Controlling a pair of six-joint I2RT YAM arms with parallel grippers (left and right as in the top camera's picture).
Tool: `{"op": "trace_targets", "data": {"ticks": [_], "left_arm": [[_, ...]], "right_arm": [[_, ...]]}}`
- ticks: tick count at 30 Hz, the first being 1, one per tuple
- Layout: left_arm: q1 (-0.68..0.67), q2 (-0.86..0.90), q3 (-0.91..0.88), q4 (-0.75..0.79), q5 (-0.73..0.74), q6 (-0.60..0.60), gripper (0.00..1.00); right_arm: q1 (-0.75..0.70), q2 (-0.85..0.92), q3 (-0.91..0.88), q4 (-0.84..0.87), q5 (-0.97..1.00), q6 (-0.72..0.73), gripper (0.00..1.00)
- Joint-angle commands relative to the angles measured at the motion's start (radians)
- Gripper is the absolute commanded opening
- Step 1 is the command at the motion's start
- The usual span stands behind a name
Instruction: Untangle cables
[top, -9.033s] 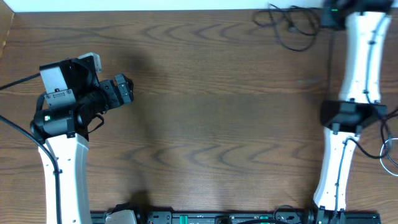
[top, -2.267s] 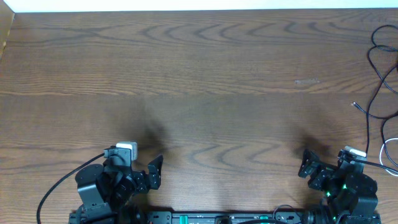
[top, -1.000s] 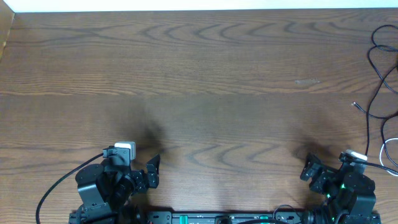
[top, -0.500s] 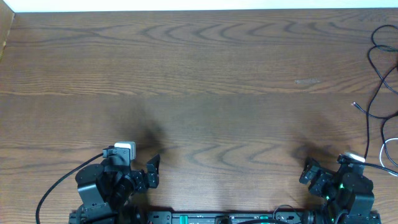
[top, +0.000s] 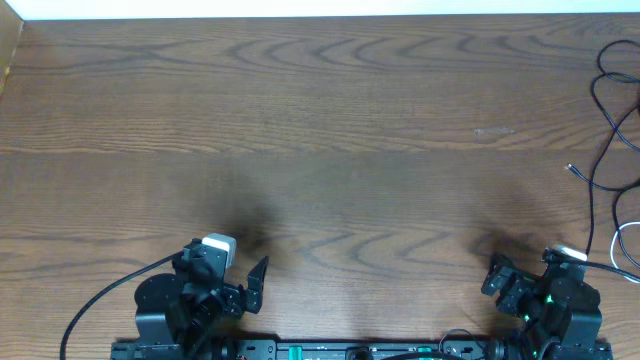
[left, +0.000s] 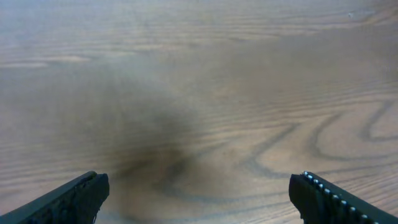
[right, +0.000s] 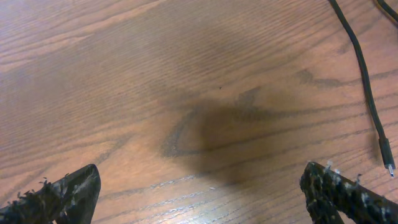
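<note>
One black cable (top: 596, 150) is snaking down the right edge of the table (top: 320, 150) in loose bends, its small plug end (top: 570, 169) pointing left onto bare wood. A white cable (top: 614, 238) is curving in an open loop just nearer along the same edge and partly running out of the overhead view. The two are lying close together there. Where they are passing out of frame, I cannot tell whether they are crossing. In the part that is showing, neither is sitting in a tight knot.

The left gripper (top: 250, 286) is raised at the near-left edge, jaws standing wide apart with nothing between them, and its wrist view is showing only bare wood. The right gripper (top: 497, 279) is raised at the near-right edge, jaws likewise spread and empty. Its wrist view is catching a stretch of the black cable and a plug tip off to the right, near its finger but not touching it.

Judging from this, the untangling is looking close to finished: both cords are lying in open curves rather than a bundle, and both arms are sitting folded well back. What may be remaining is pulling the two apart at the right edge, a job falling to the right arm.
</note>
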Motion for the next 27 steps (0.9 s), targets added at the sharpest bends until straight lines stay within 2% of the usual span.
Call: {"op": "trace_targets", "data": {"ticks": [1,8,19,27], "left_arm": [[-0.015,-0.025,-0.035,0.06,-0.066,0.023,0.98],[-0.015,-0.142,-0.187,0.202,-0.064,0.019,0.98],[-0.014,-0.14,-0.335,0.459,-0.086,0.021,0.98],[-0.014,-0.14,-0.377,0.615,-0.191,0.027,0.98]], "right_arm": [[0.003,0.001,0.001,-0.001,0.011,0.009,0.99],[0.003,0.001,0.001,-0.001,0.011,0.009,0.99],[0.003,0.001,0.001,-0.001,0.011,0.009,0.99],[0.003,0.001,0.001,-0.001,0.011,0.009,0.99]]}}
